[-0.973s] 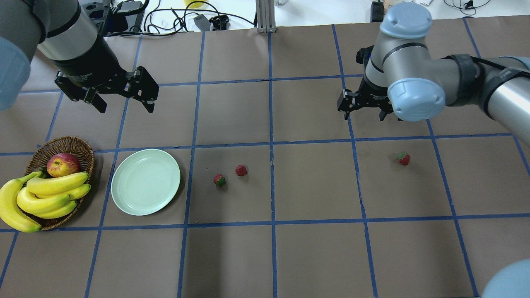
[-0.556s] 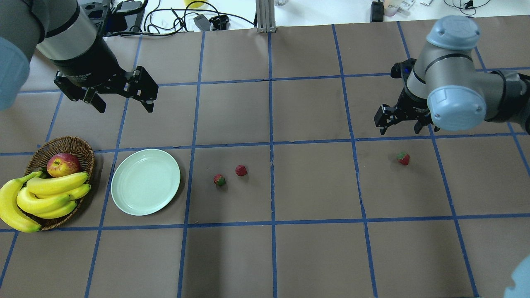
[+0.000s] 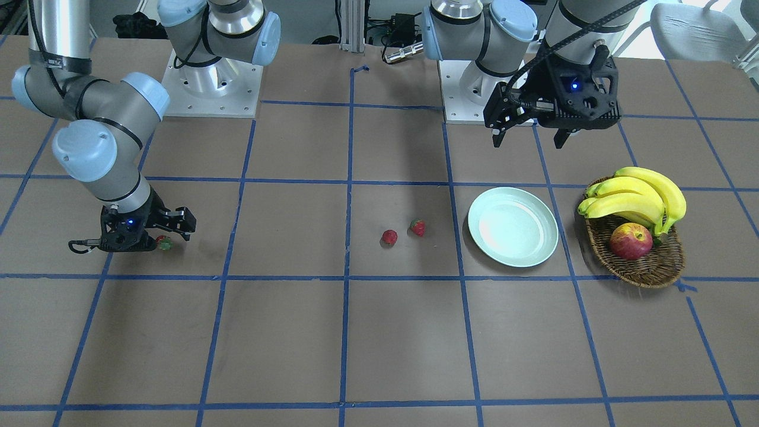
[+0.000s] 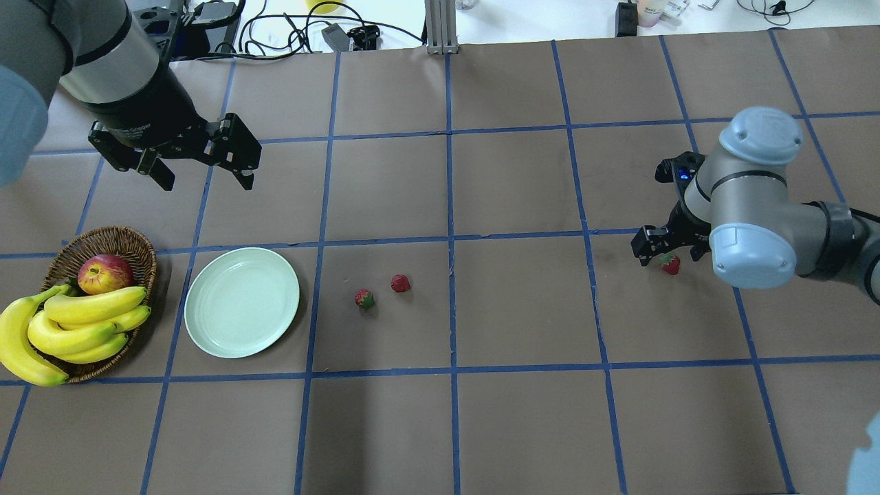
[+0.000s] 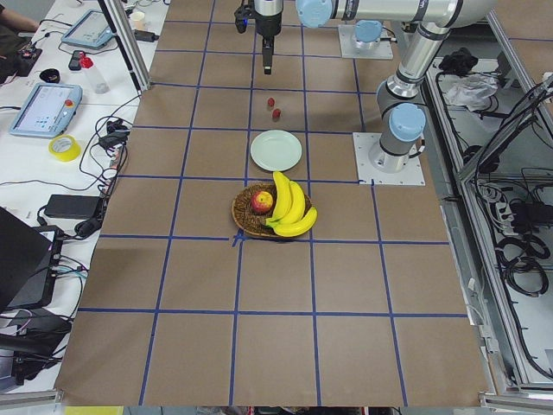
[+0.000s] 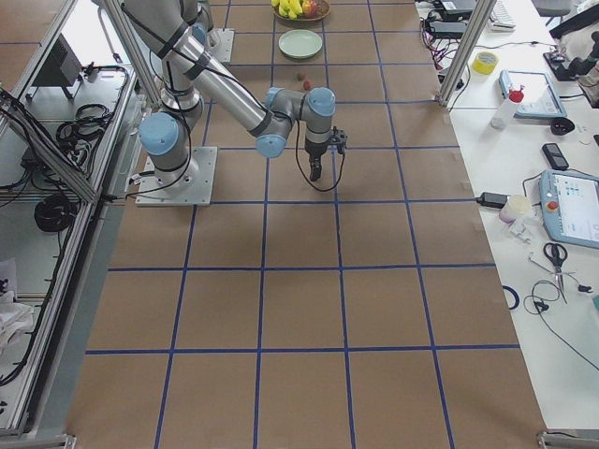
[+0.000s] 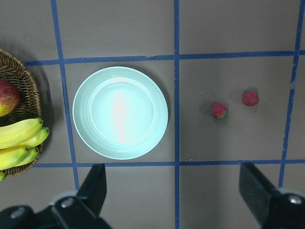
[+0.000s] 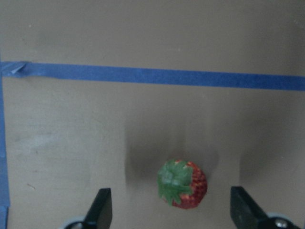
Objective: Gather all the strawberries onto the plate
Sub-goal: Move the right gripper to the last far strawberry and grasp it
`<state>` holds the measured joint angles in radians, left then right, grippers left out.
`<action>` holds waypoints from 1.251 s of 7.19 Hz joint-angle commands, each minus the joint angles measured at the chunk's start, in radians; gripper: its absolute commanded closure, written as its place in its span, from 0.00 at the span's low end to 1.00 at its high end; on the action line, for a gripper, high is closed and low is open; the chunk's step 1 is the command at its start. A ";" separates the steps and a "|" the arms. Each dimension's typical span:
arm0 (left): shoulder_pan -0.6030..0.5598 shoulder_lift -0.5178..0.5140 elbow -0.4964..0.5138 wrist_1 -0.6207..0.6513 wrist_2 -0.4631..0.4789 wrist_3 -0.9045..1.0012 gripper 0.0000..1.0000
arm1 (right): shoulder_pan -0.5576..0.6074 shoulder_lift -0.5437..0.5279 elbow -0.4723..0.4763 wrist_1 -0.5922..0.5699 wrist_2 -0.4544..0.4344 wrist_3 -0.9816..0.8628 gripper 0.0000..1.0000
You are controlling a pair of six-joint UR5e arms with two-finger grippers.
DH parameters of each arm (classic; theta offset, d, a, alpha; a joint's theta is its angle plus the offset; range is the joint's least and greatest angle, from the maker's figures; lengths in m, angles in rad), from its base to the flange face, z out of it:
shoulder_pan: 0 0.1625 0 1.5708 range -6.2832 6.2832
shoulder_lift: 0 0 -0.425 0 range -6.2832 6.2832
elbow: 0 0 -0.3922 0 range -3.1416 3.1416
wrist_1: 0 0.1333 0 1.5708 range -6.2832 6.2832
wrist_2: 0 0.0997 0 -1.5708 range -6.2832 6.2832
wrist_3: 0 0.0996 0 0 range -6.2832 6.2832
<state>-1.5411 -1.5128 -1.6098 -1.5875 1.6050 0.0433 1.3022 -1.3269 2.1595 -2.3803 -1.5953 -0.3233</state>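
**Three strawberries on the table, none on the plate**

Three fruits waited to be collected, and the right arm was the one placed to begin. Near the table's left edge stood a wicker basket (image 4: pixel 141 242) of bananas (image 4: pixel 75 323) and an apple (image 4: pixel 104 273), with the plate (image 4: pixel 206 330) just beside it, nothing lying in it. High above that end hung the left gripper (image 4: pixel 207 180), fingers spread wide and holding nothing.

Right of the plate, toward the table's middle, two strawberries (image 4: pixel 364 298) (image 4: pixel 400 282) lay close together but apart, nearer to the left arm.

Well over toward the right edge lay the third strawberry (image 4: pixel 670 264). The right gripper (image 4: pixel 668 254) was low over it, jaws spread, one finger (image 8: pixel 101 207) on either side and neither touching. From the wrist camera the berry sat roughly midway between them on its side, leafy cap turned toward one finger, so its long axis probably ran near the closing line. A straight squeeze looked enough. Nothing stood close by to obstruct; the carry to the plate would pass the other two berries.
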 commanded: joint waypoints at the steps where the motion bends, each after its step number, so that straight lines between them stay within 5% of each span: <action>1: -0.001 0.000 -0.002 0.000 0.000 0.001 0.00 | -0.011 0.018 0.005 -0.031 0.002 0.004 0.32; 4: -0.001 0.000 -0.001 0.000 0.001 0.001 0.00 | -0.009 0.018 -0.012 -0.027 -0.002 0.010 0.87; 7: -0.002 -0.001 -0.002 0.000 0.000 0.001 0.00 | 0.041 0.003 -0.088 0.102 0.018 0.203 0.90; 9: -0.002 -0.001 -0.010 0.000 0.001 0.001 0.00 | 0.231 0.003 -0.090 0.087 0.125 0.452 0.87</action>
<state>-1.5431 -1.5133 -1.6154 -1.5882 1.6056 0.0445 1.4210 -1.3228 2.0735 -2.2896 -1.5320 -0.0315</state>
